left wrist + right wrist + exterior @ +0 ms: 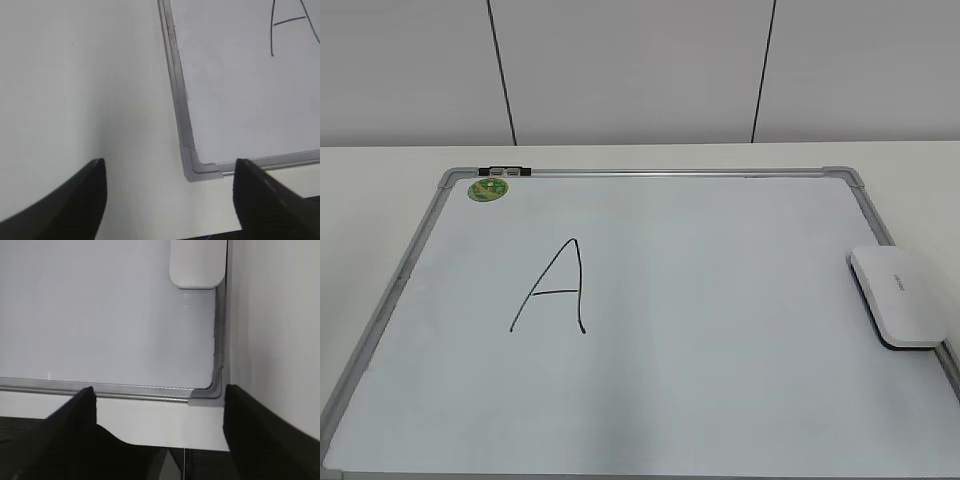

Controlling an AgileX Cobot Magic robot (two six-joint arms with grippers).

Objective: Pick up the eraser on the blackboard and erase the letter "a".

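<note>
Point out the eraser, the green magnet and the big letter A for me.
eraser (900,296), exterior view, middle of its white top.
magnet (488,189), exterior view, centre of its green face.
letter A (555,292), exterior view, on its crossbar.

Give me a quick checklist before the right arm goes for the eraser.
1. Right gripper open and empty: ok.
2. Left gripper open and empty: ok.
3. Eraser lying uncovered at the blackboard's right edge: ok.
4. Green magnet far from the eraser: ok.
5. Small "a" located: not ok; only a capital A shows.
</note>
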